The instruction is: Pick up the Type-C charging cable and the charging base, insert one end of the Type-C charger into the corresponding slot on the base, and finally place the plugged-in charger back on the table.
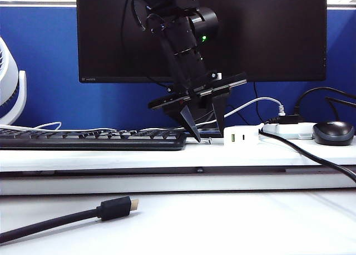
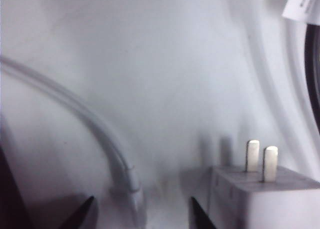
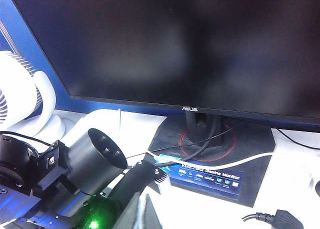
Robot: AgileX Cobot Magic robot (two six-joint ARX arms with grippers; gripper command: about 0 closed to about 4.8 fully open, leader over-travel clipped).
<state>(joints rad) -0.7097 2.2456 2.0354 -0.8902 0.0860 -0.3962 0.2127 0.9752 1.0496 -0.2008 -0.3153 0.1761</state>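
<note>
Up on the raised shelf step of the bench (image 1: 167, 221), seen from outside, the left tool (image 1: 207, 130) points down w/ its two fingers apart, tips just left of the small white charging base (image 1: 240, 135). Nothing's held. A thin white cable (image 1: 245, 106) arcs behind it toward the power strip (image 1: 289, 130); can't tell if that's the Type-C one. Keyboard (image 1: 92, 138) sits left, mouse (image 1: 332, 132) right, black gold-tipped plug (image 1: 118, 207) down front.

Left wrist cam: blurry. White cable's plug end (image 2: 131, 186) lies between the fingertips (image 2: 82, 214), not pinched yet. Base (image 2: 270, 194) is just beside, prongs up.

Cable looks light and floppy, so best grabbed at the stiff plug collar. Base is rigid, smooth, prob slippery; take it across the flat sides.

Right wrist cam: right tool's fingertips just in shot at the bottom edge; shut. Monitor (image 3: 175, 44) reads "ASUS"; its stand label's last word looks like "Monitor", the rest too small.
</note>
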